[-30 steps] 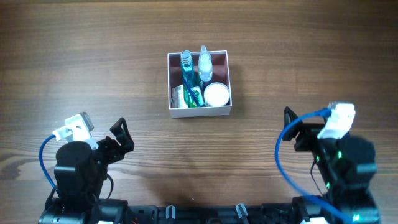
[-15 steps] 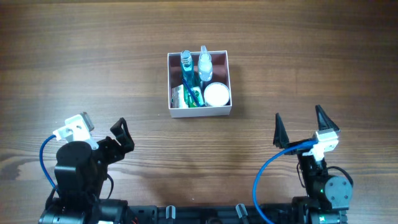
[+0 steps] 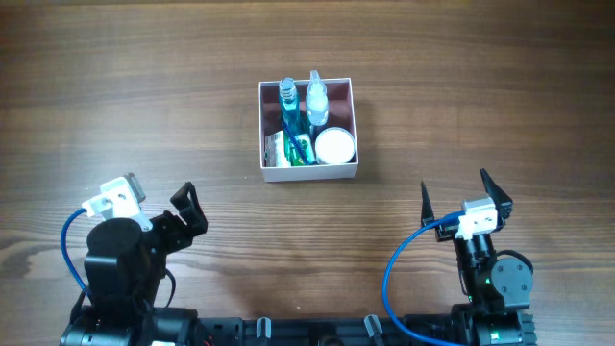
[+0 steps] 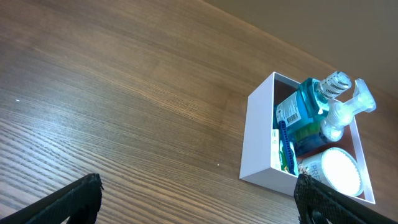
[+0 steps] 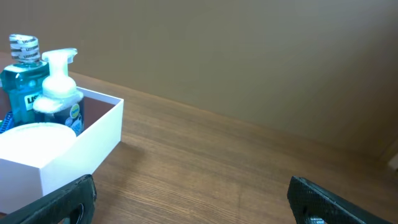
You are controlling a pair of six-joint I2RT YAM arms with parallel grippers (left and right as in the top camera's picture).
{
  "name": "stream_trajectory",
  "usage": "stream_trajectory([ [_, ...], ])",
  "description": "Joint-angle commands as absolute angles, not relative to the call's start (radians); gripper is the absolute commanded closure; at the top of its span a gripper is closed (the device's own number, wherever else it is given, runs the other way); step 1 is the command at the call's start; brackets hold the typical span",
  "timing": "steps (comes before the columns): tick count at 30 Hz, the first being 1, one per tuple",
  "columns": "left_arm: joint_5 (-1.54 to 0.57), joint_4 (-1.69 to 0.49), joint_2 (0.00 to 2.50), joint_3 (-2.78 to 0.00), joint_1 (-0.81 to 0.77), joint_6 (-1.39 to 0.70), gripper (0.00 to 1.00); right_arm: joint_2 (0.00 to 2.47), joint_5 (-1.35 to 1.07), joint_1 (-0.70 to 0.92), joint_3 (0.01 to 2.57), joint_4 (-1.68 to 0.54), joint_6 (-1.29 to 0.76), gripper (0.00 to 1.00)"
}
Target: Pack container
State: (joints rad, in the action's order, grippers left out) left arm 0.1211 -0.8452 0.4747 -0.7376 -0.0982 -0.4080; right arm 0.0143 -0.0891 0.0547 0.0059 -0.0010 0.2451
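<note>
Tabletop (image 3: 144, 77) of brown woodgrain bears the container (image 3: 307, 173), beige wall (image 5: 249, 50) behind.

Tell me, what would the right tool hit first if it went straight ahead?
Probably nothing: ahead of the right tool lies bare table. The box sits to its left, likely just off that line.

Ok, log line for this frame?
container filled, nothing gripping it | left gripper open, empty | right gripper open, empty

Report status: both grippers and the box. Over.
Left gripper open, right gripper open, jaws empty. Shallow square white box mid-table, holds teal bottle, white spray bottle, round white jar. Nothing seen in the way.
</note>
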Motion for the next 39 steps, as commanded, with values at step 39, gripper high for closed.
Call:
stream_trajectory([
  [39,0.117,-0.705,0.008,-0.355,-0.02,-0.387,0.0,0.017,-0.068,0.059,0.005,0.002,0.262,0.0],
])
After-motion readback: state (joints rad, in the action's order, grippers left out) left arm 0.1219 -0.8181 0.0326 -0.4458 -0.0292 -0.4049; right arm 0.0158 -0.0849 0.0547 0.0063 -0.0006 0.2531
